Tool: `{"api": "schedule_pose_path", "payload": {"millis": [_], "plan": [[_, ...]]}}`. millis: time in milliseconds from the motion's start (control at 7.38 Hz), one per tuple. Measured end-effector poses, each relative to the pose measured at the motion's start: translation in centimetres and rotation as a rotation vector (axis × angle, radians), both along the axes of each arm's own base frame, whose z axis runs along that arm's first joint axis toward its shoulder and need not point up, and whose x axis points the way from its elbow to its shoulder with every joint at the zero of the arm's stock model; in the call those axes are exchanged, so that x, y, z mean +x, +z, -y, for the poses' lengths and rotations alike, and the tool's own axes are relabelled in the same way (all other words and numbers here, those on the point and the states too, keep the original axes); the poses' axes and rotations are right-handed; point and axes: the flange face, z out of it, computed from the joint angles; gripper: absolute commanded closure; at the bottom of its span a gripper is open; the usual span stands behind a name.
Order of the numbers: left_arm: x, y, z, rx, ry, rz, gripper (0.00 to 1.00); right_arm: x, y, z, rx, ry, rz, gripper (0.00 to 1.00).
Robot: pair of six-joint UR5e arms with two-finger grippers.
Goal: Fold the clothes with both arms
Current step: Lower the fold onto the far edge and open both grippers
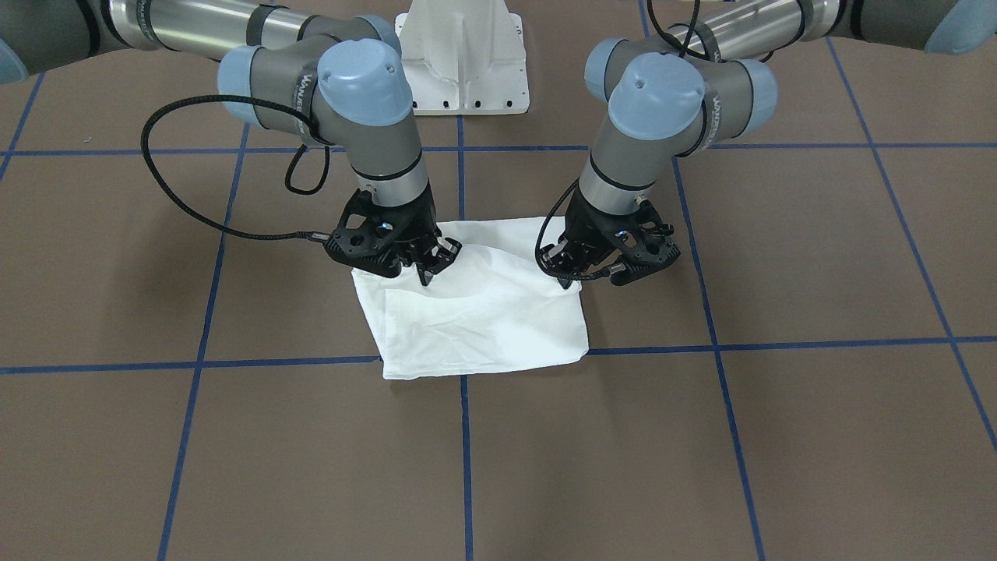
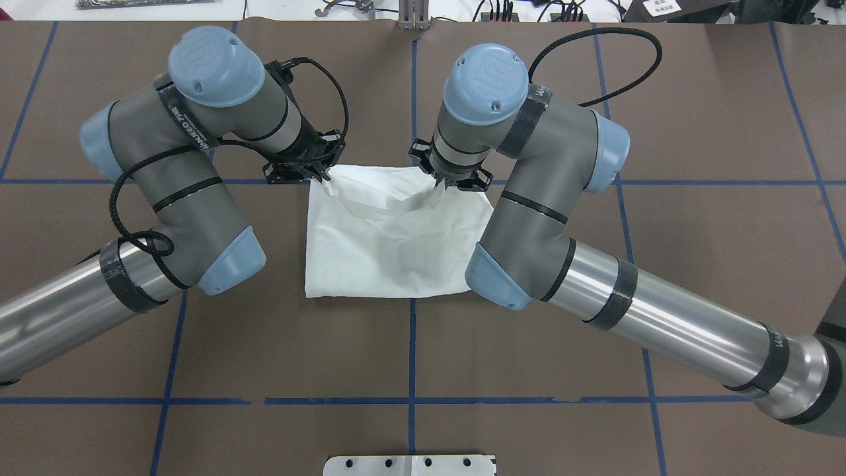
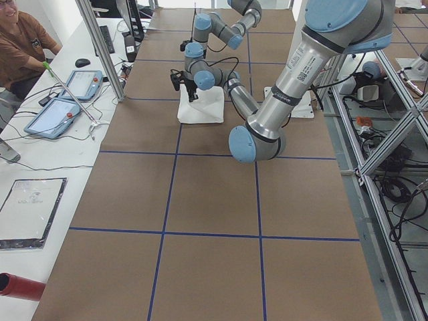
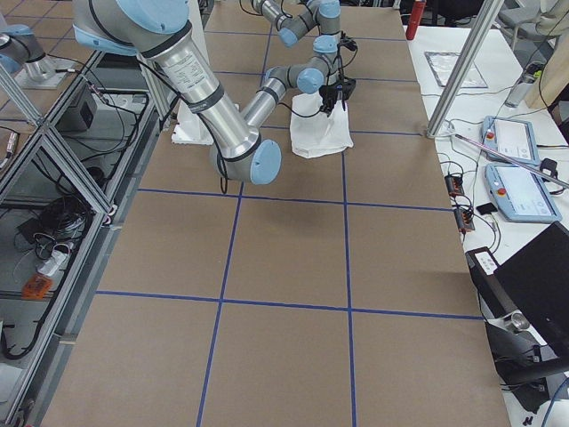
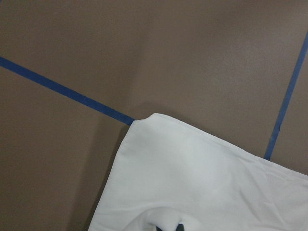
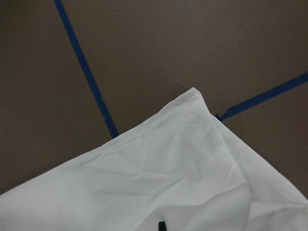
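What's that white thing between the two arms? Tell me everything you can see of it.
It is a white shirt of soft, cotton-like cloth, folded into a rough, wrinkled rectangle. It lies on the brown table across a blue tape line. The left gripper and right gripper each pinch its edge away from the robot, lifting a strip of fabric between them. No print or collar shows.

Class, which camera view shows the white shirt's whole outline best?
The exterior front-facing view: the shirt lies nearly unobstructed. Overhead, the right arm covers one corner; side views show it small; wrist views show only corners.
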Motion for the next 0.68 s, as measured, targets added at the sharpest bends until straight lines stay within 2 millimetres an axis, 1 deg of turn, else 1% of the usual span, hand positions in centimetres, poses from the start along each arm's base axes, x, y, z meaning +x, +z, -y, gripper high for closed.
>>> {"api": "schedule_pose_path", "payload": {"millis": [136,407,678], "plan": [[0.2,0.6,0.5,0.002,-0.001,0.002,1.00,-0.4,0.7,1.3,-0.007,-0.005,-0.005,1.00],[0.4,1.2,1.0,0.006,0.000,0.006,1.00,0.1,2.0,3.4,-0.028,-0.009,-0.015,1.00],[0.4,1.3,1.1,0.006,0.000,0.007,1.00,0.3,2.2,4.0,-0.035,-0.008,-0.015,1.00]]}}
